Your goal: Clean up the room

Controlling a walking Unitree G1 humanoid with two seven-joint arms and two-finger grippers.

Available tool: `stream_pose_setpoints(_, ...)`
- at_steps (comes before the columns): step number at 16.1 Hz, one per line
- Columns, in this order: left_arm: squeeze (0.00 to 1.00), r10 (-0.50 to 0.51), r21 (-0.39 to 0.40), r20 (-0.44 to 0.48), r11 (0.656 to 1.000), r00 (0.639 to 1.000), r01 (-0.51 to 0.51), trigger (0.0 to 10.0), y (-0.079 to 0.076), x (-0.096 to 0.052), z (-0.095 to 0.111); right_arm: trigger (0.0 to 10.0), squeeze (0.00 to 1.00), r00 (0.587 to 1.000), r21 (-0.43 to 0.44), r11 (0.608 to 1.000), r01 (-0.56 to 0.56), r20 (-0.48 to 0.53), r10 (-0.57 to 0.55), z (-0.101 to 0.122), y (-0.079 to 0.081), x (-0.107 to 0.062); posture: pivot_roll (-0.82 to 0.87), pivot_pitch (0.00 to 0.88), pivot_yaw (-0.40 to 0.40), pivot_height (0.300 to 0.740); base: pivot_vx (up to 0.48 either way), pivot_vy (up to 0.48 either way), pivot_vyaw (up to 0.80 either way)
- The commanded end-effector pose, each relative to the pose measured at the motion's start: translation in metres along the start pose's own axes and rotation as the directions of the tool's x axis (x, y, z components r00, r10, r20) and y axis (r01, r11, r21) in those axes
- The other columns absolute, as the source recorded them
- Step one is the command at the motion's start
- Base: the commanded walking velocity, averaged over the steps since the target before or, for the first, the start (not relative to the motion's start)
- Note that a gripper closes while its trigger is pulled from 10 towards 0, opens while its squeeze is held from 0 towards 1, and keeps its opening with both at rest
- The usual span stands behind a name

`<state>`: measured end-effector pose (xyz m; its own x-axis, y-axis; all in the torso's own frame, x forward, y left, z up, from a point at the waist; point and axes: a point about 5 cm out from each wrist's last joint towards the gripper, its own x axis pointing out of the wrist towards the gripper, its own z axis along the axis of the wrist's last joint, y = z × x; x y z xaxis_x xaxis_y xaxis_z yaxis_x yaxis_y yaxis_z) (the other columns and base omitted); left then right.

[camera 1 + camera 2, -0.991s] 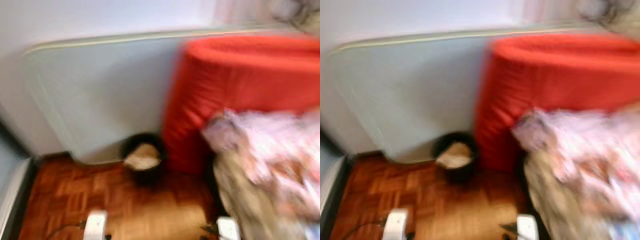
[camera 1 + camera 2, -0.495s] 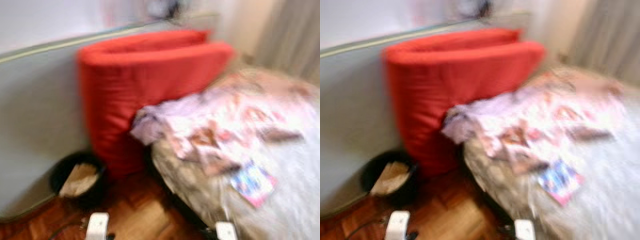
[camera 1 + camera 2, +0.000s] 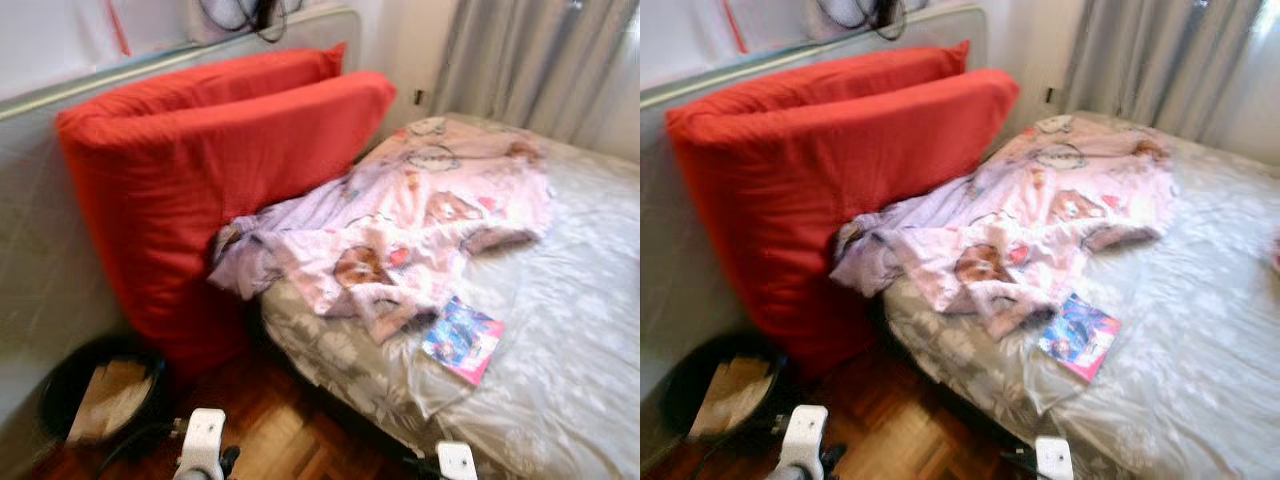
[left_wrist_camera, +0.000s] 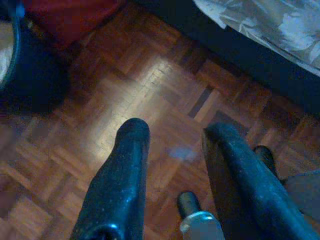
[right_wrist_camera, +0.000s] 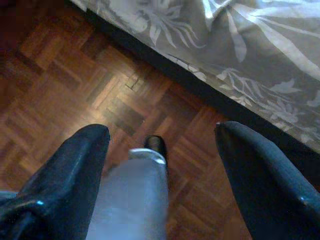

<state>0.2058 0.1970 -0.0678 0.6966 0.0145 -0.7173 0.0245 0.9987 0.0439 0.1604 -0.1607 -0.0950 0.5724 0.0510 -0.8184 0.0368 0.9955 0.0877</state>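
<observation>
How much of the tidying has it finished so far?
Nothing looks done yet. The pink blanket lies crumpled on the bed, with a colourful booklet beside it. In hand: nothing; the left tool and right tool hang open above the wooden floor. Everything is left.

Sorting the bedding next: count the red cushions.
1. The red cushion is folded double and stands between the bed and the headboard. More may be hidden behind.
</observation>
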Motion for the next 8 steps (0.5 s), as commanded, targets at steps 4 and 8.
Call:
stream_pose_setpoints(4,0.0,0.009,-0.009,-0.01,1.0,1.0,-0.009,10.0,-0.0014,0.0007,0.0004,10.0,0.0,1.0,0.038,0.999,0.025,-0.014,-0.024,-0.004,-0.0043,-0.0011,0.0,0.0,0.021,0.74,0.0,-0.139,-0.76)
stream_pose_setpoints(8,0.0,0.015,-0.015,-0.006,1.0,1.0,-0.015,10.0,0.0004,0.0012,0.0026,10.0,0.0,1.0,0.042,0.999,0.025,-0.009,-0.024,-0.0024,-0.0044,-0.0008,0.01,0.0,0.022,0.74,0.0,0.0,-0.76)
